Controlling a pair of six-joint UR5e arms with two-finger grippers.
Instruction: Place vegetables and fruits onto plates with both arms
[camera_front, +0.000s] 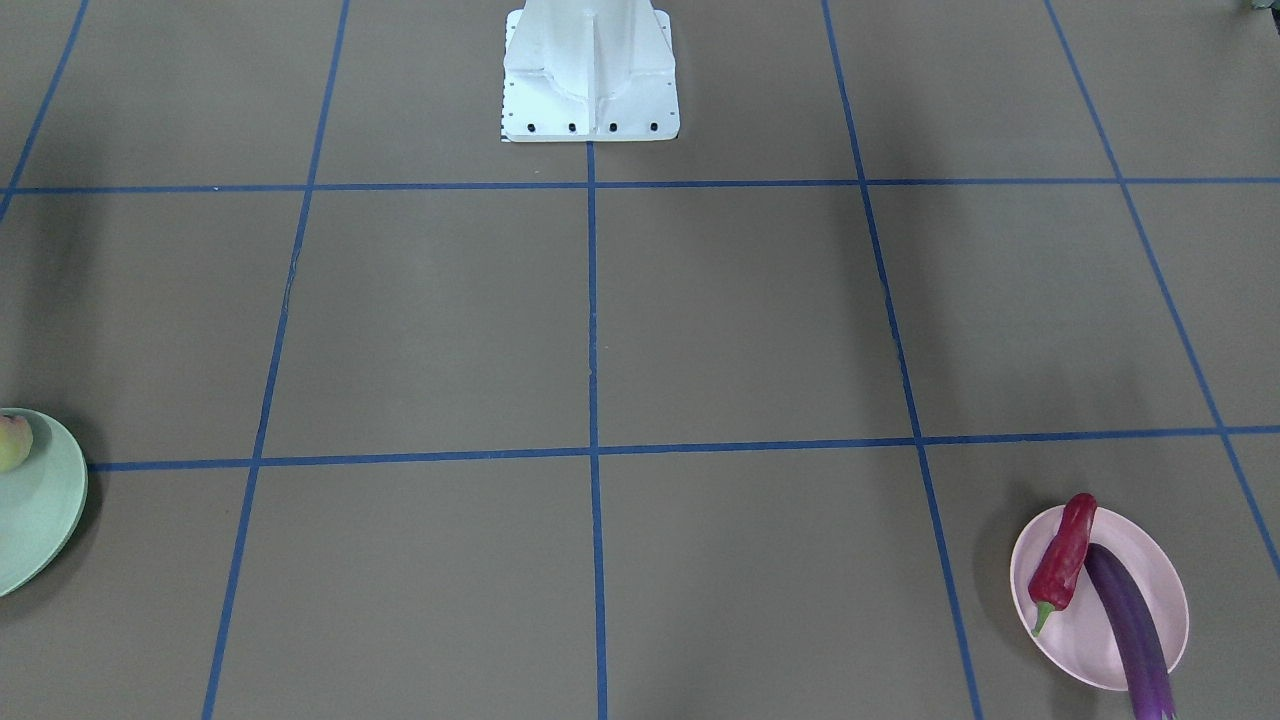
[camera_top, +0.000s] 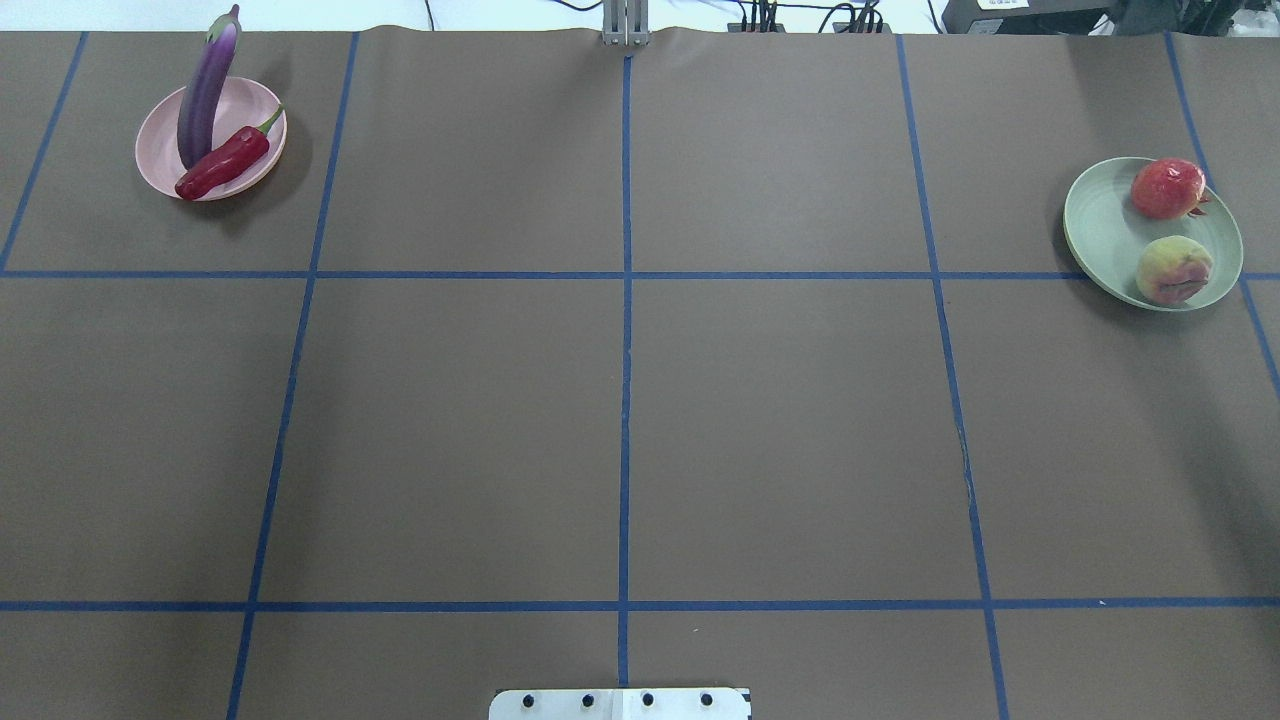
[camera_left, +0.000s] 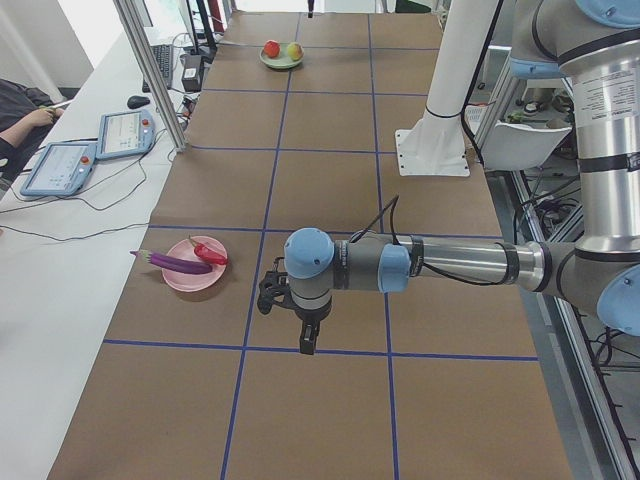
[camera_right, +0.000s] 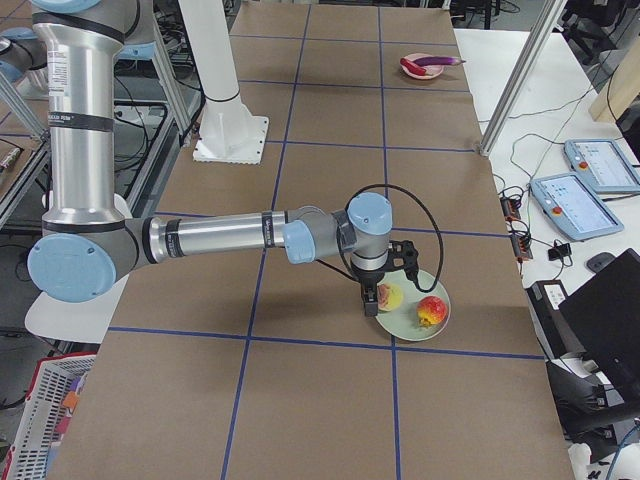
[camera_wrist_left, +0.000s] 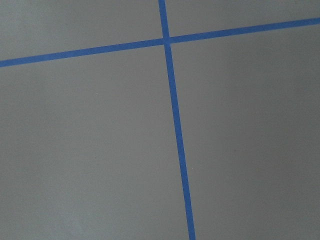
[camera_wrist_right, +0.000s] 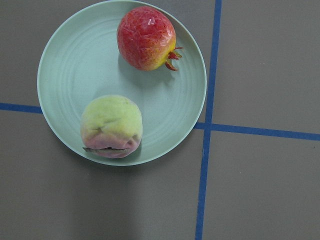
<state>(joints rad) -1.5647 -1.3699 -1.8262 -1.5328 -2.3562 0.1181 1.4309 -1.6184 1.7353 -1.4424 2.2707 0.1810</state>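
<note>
purple eggplant (camera_top: 205, 95), red chili (camera_top: 225, 163), pink plate (camera_top: 252, 110); red pomegranate (camera_top: 1167, 188), green-pink peach (camera_top: 1174, 269), mint plate (camera_top: 1100, 215); left tool (camera_left: 308, 345) seemingly black.

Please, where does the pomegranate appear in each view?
Front-facing: not in it.
Overhead: pomegranate at upper right, on the green plate.
Exterior left: top, left of the peach.
Exterior right: lower right, right of the peach.
Left wrist: not in it.
Right wrist: top centre.
Landmark: the green plate with the peach.

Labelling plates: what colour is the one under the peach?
The plate is mint green; clearest in right wrist view.
</note>
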